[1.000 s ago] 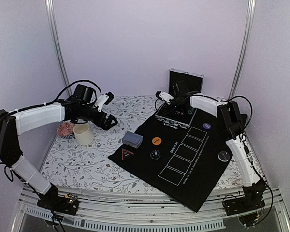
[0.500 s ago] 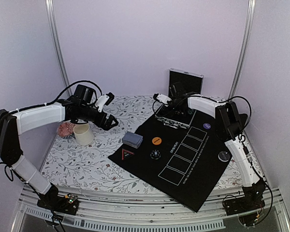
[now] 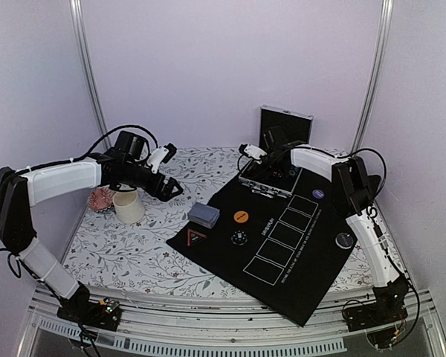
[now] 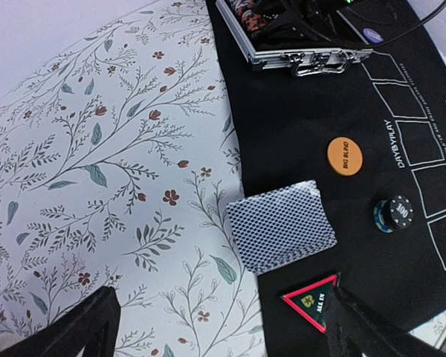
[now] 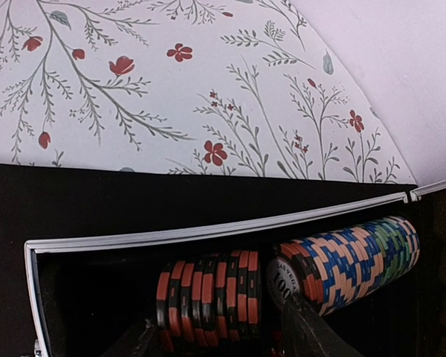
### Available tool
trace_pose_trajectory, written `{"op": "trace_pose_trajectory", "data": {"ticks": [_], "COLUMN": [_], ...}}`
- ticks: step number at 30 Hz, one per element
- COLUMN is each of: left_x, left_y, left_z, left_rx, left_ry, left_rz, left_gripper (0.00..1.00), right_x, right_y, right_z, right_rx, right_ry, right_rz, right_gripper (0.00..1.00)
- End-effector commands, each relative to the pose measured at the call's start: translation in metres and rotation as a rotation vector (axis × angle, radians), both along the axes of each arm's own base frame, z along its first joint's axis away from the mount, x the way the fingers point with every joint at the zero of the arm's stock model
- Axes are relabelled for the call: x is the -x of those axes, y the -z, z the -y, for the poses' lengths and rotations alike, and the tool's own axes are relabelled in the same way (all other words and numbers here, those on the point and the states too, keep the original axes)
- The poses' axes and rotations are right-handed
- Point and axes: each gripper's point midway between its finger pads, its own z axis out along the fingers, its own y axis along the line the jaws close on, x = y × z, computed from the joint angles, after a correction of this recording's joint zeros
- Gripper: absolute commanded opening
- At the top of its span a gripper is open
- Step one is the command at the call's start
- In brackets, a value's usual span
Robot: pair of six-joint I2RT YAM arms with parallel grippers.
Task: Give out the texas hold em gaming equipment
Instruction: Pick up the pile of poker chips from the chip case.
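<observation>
The deck of grey-blue-backed cards (image 3: pixel 204 215) lies at the black mat's left edge, also in the left wrist view (image 4: pixel 279 224). Near it are an orange disc (image 3: pixel 241 217), a short black chip stack (image 3: pixel 238 238) and a red-edged triangle marker (image 3: pixel 196 237). A purple disc (image 3: pixel 319 195) and a dark disc (image 3: pixel 345 239) lie on the mat's right side. My left gripper (image 3: pixel 167 190) is open and empty, hovering left of the deck (image 4: pixel 223 338). My right gripper (image 3: pixel 259 158) is open inside the chip case, its jaws astride a row of red-black chips (image 5: pixel 212 297); a mixed-colour row (image 5: pixel 349 256) lies beside it.
The open metal case (image 3: pixel 271 182) stands at the mat's (image 3: pixel 297 275) far edge with its lid up. A cream cup (image 3: pixel 128 206) and a pink object (image 3: pixel 101 198) stand at the left, under my left arm. The floral cloth (image 3: pixel 134 245) covers the table.
My right gripper has shifted slightly inside the case. My left arm has barely moved. Nothing on the mat has moved.
</observation>
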Motion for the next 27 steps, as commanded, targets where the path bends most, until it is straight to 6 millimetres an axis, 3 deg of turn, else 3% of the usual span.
{"op": "trace_pose_trajectory", "data": {"ticks": [1, 6, 13, 15, 16, 21, 27], "left_x": [-0.006, -0.006, -0.006, -0.006, -0.006, -0.006, -0.006], "left_y": [0.000, 0.000, 0.000, 0.000, 0.000, -0.001, -0.003], "left_z": [-0.002, -0.002, -0.002, -0.002, -0.002, -0.002, -0.003], "left_rx": [0.016, 0.015, 0.012, 0.014, 0.016, 0.017, 0.019], "left_ry": [-0.008, -0.009, -0.008, -0.008, -0.007, -0.006, -0.008], "left_rz": [-0.005, -0.006, -0.005, -0.005, -0.006, -0.004, -0.001], "left_gripper": [0.98, 0.98, 0.98, 0.98, 0.98, 0.98, 0.98], "right_x": [0.022, 0.031, 0.019, 0.015, 0.013, 0.009, 0.014], "right_y": [0.052, 0.060, 0.033, 0.020, 0.014, -0.031, -0.110], "right_z": [-0.002, -0.012, -0.009, -0.006, -0.005, -0.002, -0.012], "right_rx": [0.039, 0.081, 0.071, 0.069, 0.071, 0.041, -0.122], "right_ry": [-0.033, -0.075, -0.035, -0.014, -0.002, 0.027, 0.038], "right_rz": [-0.145, -0.142, -0.082, -0.059, -0.047, 0.014, 0.076], "right_gripper": [0.51, 0.46, 0.25, 0.05, 0.02, 0.01, 0.01]}}
